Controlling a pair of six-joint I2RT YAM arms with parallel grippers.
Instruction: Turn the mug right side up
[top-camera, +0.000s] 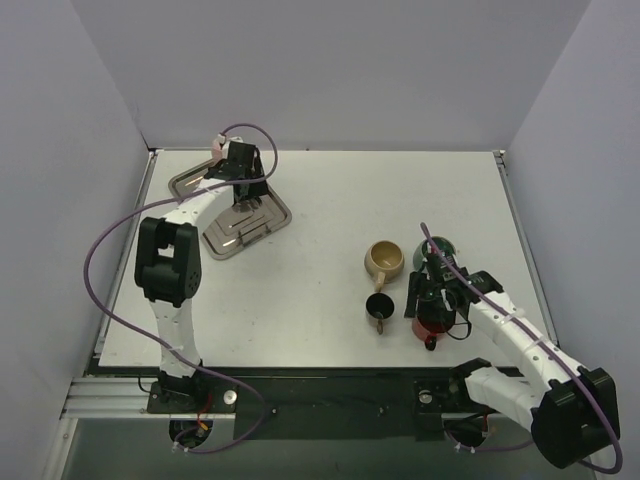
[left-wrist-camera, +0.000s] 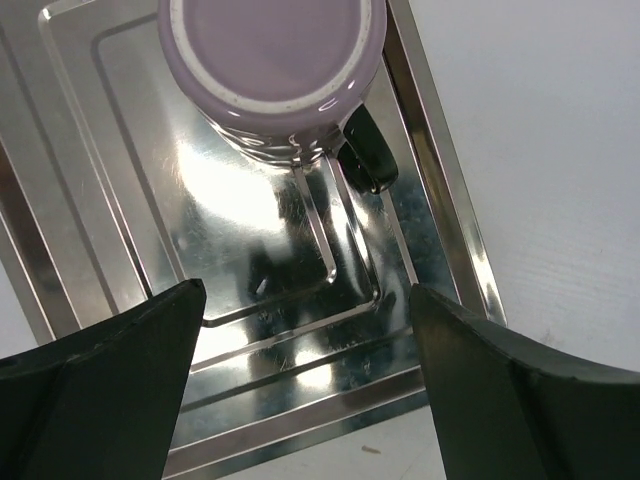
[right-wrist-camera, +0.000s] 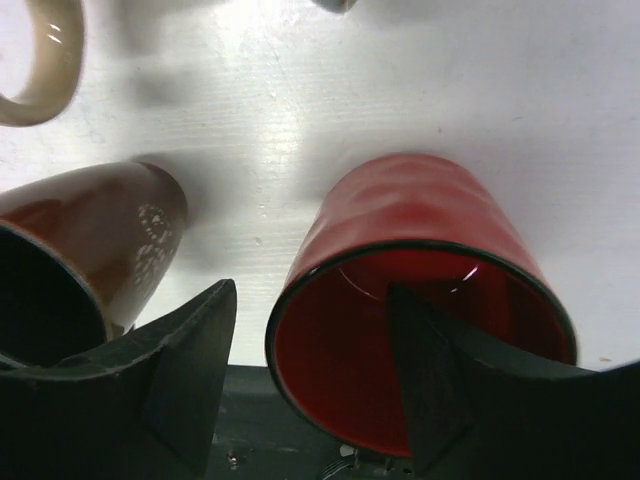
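A lilac mug (left-wrist-camera: 270, 50) with a dark handle stands upside down, base up, on a steel tray (left-wrist-camera: 300, 350). My left gripper (left-wrist-camera: 305, 300) is open and empty above the tray, just short of the mug; in the top view the gripper (top-camera: 245, 185) hides it. A red mug (right-wrist-camera: 420, 220) stands mouth up near the table's front right (top-camera: 432, 322). My right gripper (right-wrist-camera: 312, 295) is open and straddles its rim. One finger is inside the mug and the other outside, with a gap to the wall.
A dark brown mug (right-wrist-camera: 90, 220) stands close to the left of the red one (top-camera: 380, 307). A tan mug (top-camera: 383, 260) and a dark green mug (top-camera: 440, 248) stand behind them. The tray (top-camera: 225, 235) lies at the back left.
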